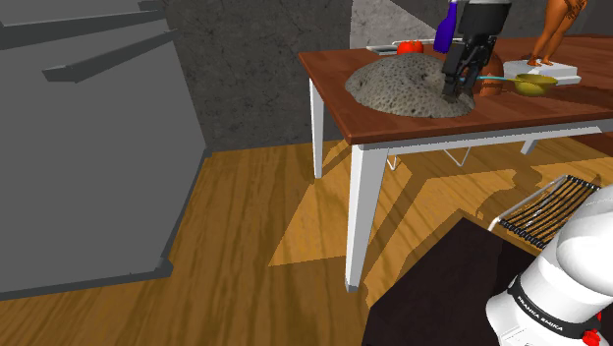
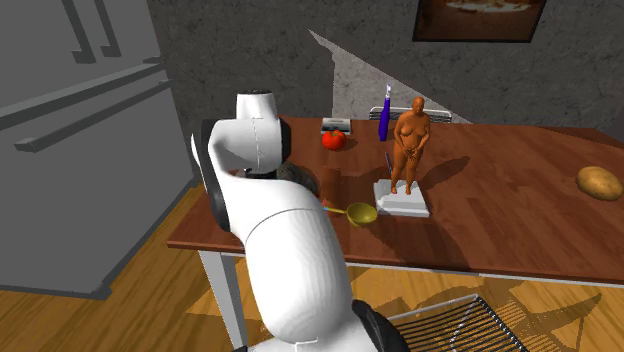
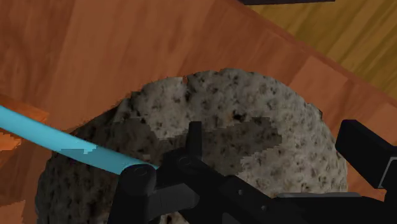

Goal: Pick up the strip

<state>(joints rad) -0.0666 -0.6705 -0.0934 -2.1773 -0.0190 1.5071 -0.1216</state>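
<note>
The strip [image 3: 60, 138] is a thin light-blue band that runs over the edge of a grey speckled stone mound [image 3: 254, 108] on the wooden table [image 1: 334, 74]. In the shoulder view the strip [image 1: 494, 79] stretches from the gripper toward a yellow ladle [image 1: 530, 85]. My gripper [image 1: 455, 95] hangs low over one side of the mound. In the wrist view the gripper [image 3: 273, 146] stands open, fingers apart above the stone. The strip's end reaches the outer side of one finger [image 3: 191, 137] and does not lie between the two.
A brown figurine [image 2: 410, 150] on a white base, a blue bottle [image 2: 384, 118] and a red tomato [image 2: 333, 139] stand behind the mound. A potato [image 2: 598, 182] lies far off on the table. A wire rack [image 1: 550, 206] lies on the floor and a grey fridge [image 1: 79, 138] stands nearby.
</note>
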